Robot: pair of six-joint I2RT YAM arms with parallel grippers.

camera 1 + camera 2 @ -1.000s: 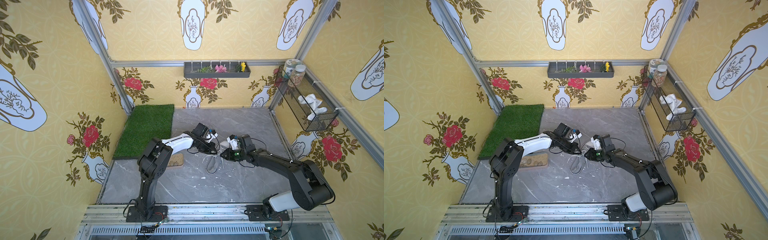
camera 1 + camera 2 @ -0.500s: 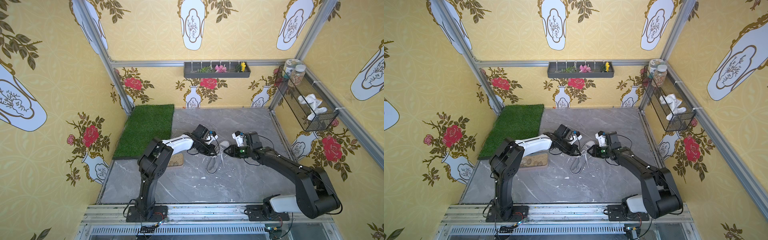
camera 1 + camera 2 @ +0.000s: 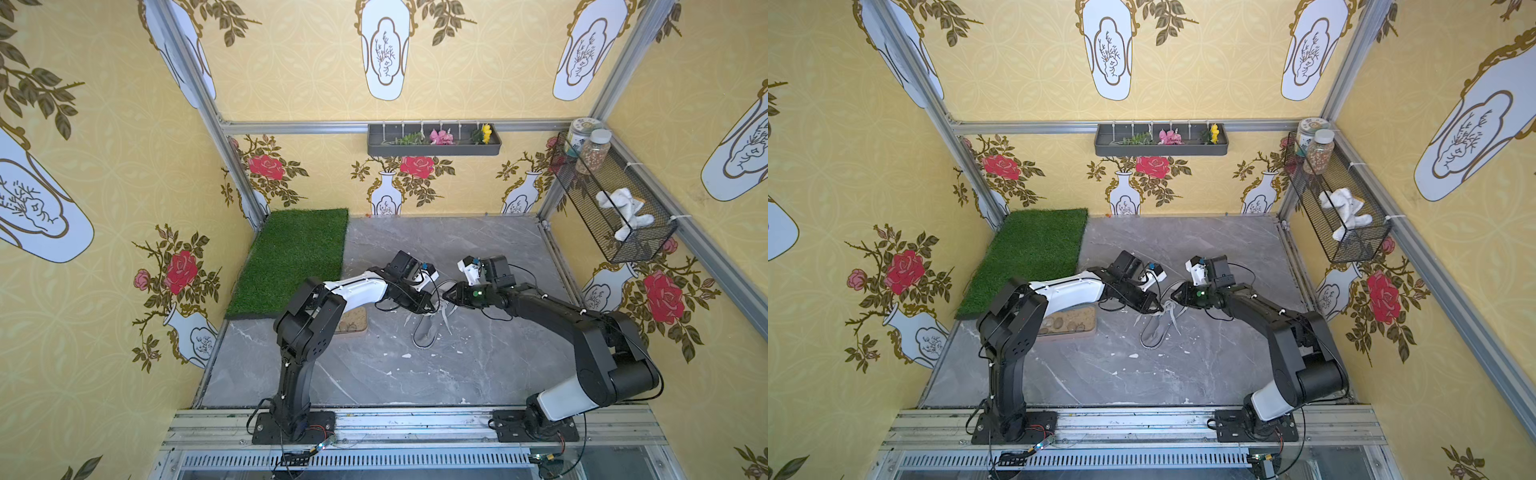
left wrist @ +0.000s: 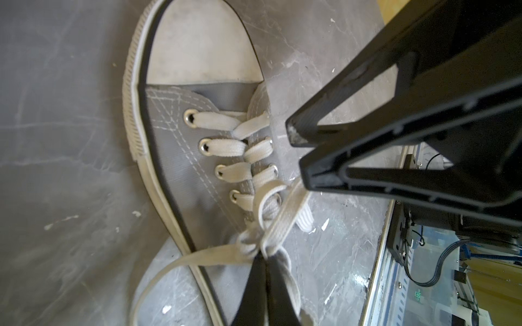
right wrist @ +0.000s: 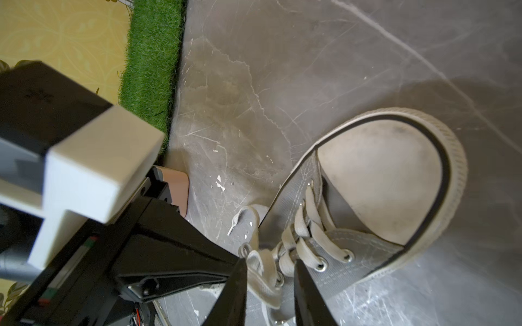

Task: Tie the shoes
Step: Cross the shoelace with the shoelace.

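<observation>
Sneaker [image 3: 424,334] heel end partly hidden under left tool [image 3: 433,309], right tool [image 3: 445,296] in both top views; pebble tray [image 3: 355,324] partly behind left arm [image 3: 357,291].

On the table [image 3: 1121,374], the tray [image 3: 1071,324] lies left of the sneaker [image 3: 1154,332], before the grass mat [image 3: 1030,253].
</observation>
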